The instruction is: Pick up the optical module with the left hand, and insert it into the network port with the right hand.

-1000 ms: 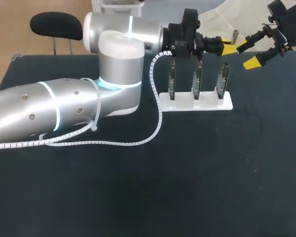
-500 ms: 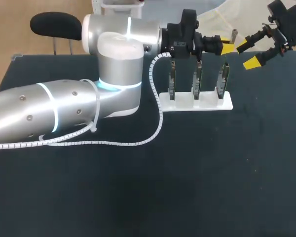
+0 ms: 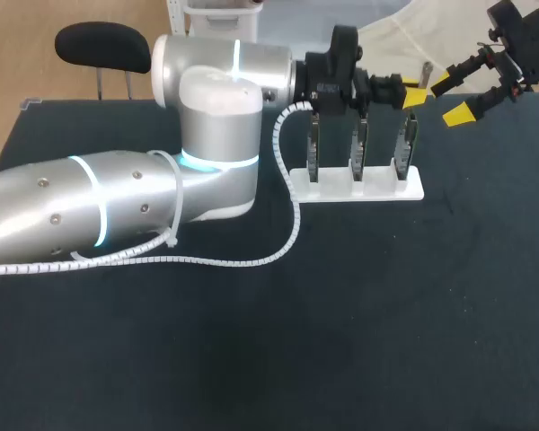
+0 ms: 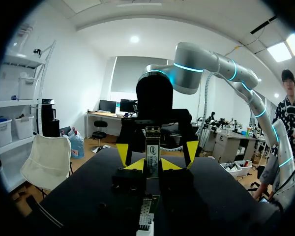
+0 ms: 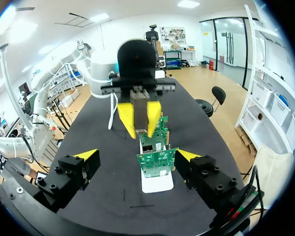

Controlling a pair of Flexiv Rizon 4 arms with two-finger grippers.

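Left hand (image 5: pixel 140 123) pinches grey metal optical module (image 5: pixel 139 105): likely light, rigid, slick. Right hand (image 3: pixel 449 99) at its 3 o'clock, spread wide; take the free flat sides.

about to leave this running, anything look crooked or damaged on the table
Nothing stands out: the three circuit boards stand upright in their white holder, the optical module sits straight in the left gripper, and the right gripper hangs open nearby.
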